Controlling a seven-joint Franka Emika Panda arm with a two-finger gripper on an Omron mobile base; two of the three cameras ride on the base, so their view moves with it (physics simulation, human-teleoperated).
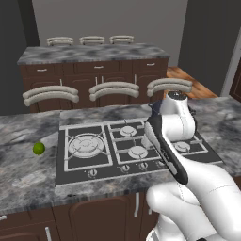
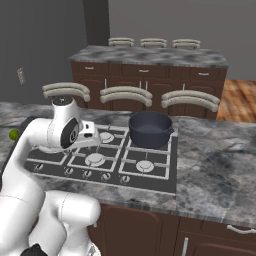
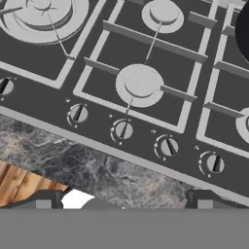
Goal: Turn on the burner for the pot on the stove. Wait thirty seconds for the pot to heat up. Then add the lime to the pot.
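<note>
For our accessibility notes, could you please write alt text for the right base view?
A dark blue-black pot sits on the rear right burner of a black five-burner stove set in a grey marble counter. The white arm bends over the stove's left side, and a lime peeks out behind it at the far left. Three stools stand beyond the counter.

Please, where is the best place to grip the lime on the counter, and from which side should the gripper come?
Grip the lime across its middle, coming straight down from above. It is small and round, so no side is better, but it lies on the flat counter left of the stove with free space around it. The open gripper probably spans it easily.
</note>
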